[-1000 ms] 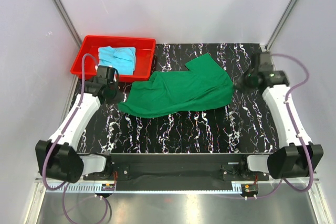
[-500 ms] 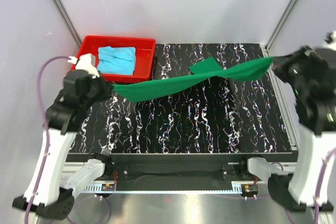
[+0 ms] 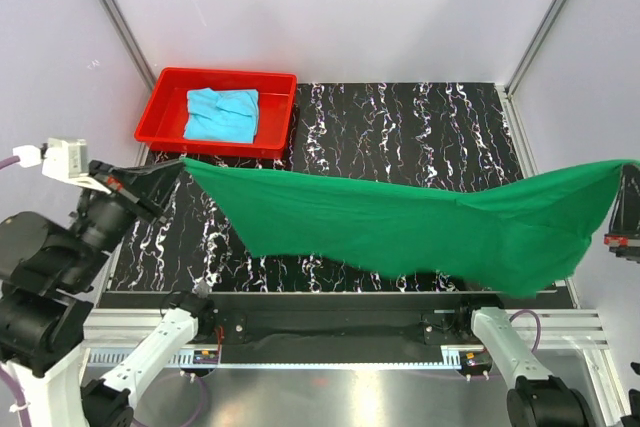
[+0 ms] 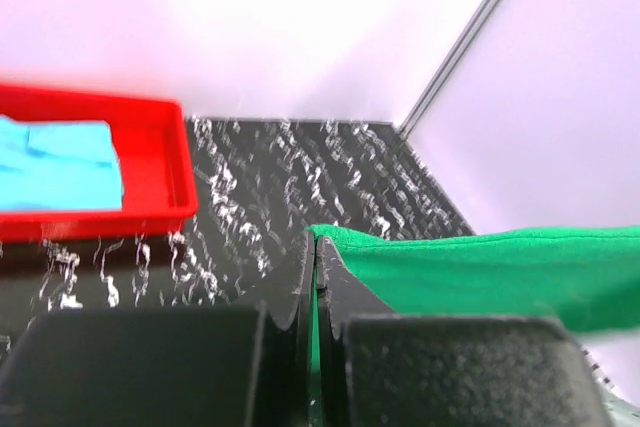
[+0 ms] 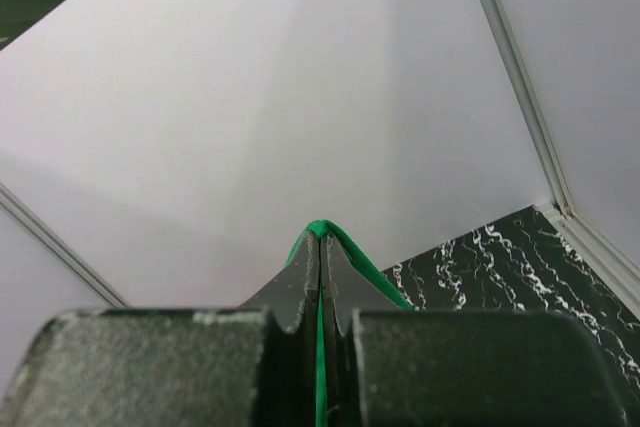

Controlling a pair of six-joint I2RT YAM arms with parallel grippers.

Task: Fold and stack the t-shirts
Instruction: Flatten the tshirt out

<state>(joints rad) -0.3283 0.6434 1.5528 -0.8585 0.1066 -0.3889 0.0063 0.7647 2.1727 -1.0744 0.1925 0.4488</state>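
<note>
Above table (image 3: pixel 420 127), green t-shirt (image 3: pixel 400 222) (spread), pinched in left fingers (image 4: pixel 297 287), right fingers (image 5: pixel 300 292)

No legible text, label, brand, number or sign anywhere in view.

The red rectangular plastic tray (image 3: pixel 230 148) sits at the far-left corner of the black marbled worktop (image 3: pixel 400 117). The light cyan-blue cloth t-shirt (image 3: pixel 222 114) lies inside the tray. The dark green cloth t-shirt (image 3: pixel 400 222) hangs spread above the worktop's near half, in front of the tray. One end is pinched in the left fingers (image 4: pixel 340 287) at the left, the other in the right fingers (image 5: pixel 340 282) at the right edge.
</note>
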